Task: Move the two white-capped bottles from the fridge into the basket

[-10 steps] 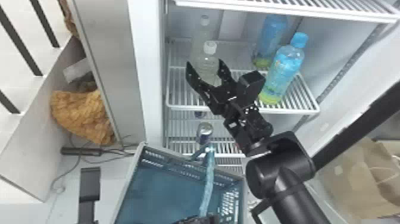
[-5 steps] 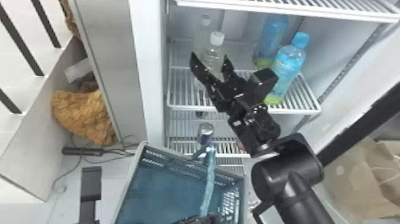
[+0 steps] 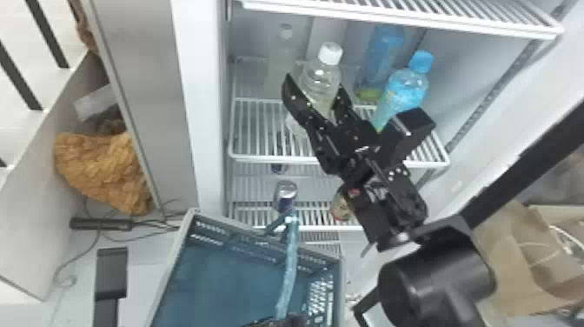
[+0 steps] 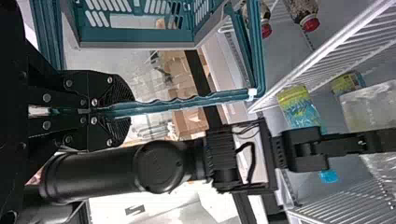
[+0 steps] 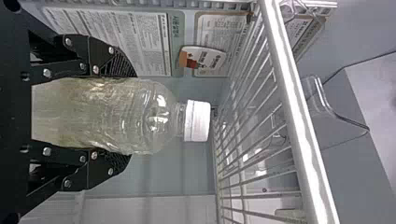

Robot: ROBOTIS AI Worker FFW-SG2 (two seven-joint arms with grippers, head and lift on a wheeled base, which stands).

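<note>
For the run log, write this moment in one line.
right gripper: gripping white-capped bottle | left gripper: holding basket handle | rear bottle: fridge shelf

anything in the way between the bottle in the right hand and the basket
Yes, two things seem to be: the fridge shelf's front edge, below the bottle in the head view, and the handle, gripped by the left hand, which slants across the opening of the basket.

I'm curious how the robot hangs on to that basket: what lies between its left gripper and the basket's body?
The left wrist view shows the blue-green handle, running from the left gripper round to the basket.
</note>
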